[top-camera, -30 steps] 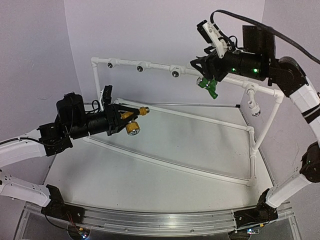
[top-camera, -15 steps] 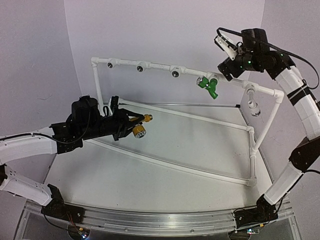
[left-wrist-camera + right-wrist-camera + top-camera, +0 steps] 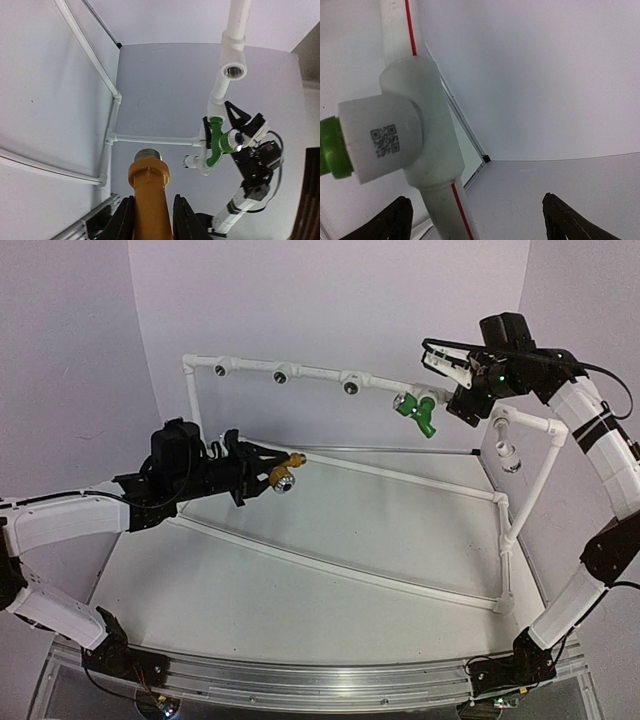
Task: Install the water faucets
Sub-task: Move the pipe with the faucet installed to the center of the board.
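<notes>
Yellow faucet (image 3: pixel 148 185) is sitting clamped in left gripper (image 3: pixel 150 222), threaded end pointing outward; nearest empty socket (image 3: pixel 351 387) is lying above and beyond it. Right gripper (image 3: pixel 479 222) is hanging wide, empty.

The left arm (image 3: pixel 70 523), white-shelled with black joints, reaches from the lower left of the overhead view toward the centre, its forearm nearly level. The black two-finger left gripper (image 3: pixel 262 466) points right, its jaws clamped narrowly on the body of a yellow-orange plastic faucet (image 3: pixel 149 200). The right arm (image 3: pixel 598 440), of the same white and black build, rises along the right edge and bends left at the top. The right gripper (image 3: pixel 442 378) sits at upper right, jaws spread wide apart.
</notes>
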You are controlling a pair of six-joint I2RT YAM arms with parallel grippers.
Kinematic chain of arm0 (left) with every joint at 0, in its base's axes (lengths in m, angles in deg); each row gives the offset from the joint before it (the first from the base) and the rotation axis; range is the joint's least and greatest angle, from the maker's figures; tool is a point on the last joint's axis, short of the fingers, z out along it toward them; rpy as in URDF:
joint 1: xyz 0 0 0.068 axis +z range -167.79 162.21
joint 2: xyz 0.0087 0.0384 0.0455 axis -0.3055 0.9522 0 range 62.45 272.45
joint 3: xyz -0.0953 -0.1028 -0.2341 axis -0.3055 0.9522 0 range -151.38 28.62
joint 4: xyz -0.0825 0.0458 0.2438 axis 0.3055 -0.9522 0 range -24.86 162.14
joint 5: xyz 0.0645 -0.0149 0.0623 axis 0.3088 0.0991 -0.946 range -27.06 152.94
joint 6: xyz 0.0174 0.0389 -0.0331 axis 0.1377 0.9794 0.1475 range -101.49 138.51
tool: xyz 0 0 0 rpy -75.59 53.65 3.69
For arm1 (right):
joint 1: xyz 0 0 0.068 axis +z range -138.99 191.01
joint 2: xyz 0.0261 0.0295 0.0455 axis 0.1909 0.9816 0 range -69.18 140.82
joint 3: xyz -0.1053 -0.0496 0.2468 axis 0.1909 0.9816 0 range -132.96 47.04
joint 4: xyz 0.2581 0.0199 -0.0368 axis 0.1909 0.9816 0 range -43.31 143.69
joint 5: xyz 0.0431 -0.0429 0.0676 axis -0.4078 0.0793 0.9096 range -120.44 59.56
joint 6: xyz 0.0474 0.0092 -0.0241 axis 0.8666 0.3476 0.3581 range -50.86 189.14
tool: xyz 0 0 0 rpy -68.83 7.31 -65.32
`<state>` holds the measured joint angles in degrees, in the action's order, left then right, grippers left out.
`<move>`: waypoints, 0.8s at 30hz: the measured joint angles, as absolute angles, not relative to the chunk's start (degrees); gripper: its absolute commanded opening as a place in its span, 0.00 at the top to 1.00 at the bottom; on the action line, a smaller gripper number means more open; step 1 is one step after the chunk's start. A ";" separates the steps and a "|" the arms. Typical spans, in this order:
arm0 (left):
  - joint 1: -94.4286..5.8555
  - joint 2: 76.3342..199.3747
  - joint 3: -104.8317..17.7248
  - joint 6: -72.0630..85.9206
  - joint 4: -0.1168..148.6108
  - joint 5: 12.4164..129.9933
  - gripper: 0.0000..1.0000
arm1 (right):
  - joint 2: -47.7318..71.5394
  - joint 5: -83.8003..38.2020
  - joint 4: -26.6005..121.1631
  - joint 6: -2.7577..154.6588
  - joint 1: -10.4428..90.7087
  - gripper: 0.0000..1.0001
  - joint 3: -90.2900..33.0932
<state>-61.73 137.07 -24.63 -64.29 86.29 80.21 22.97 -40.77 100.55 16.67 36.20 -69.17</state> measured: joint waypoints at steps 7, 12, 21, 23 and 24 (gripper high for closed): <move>-60.21 141.85 -14.69 -87.26 104.82 83.74 1.00 | 27.91 -37.12 101.16 13.37 35.78 0.36 -70.58; -60.24 143.53 -13.79 -92.69 109.01 84.21 1.00 | 28.38 -34.37 101.86 13.87 36.01 0.76 -71.00; -60.24 143.50 -15.59 -95.16 113.12 79.68 1.00 | 31.56 -38.36 103.97 18.66 41.70 1.00 -75.29; -60.24 143.50 -16.32 -95.45 113.55 78.01 1.00 | 33.01 -40.14 104.00 20.66 43.47 1.00 -76.81; -60.24 143.49 -16.67 -95.52 113.89 77.12 1.00 | 33.69 -40.97 104.26 21.66 44.21 1.00 -77.65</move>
<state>-60.24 143.49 -16.67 -95.52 113.89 77.12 33.69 -40.97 104.26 21.66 44.21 -77.65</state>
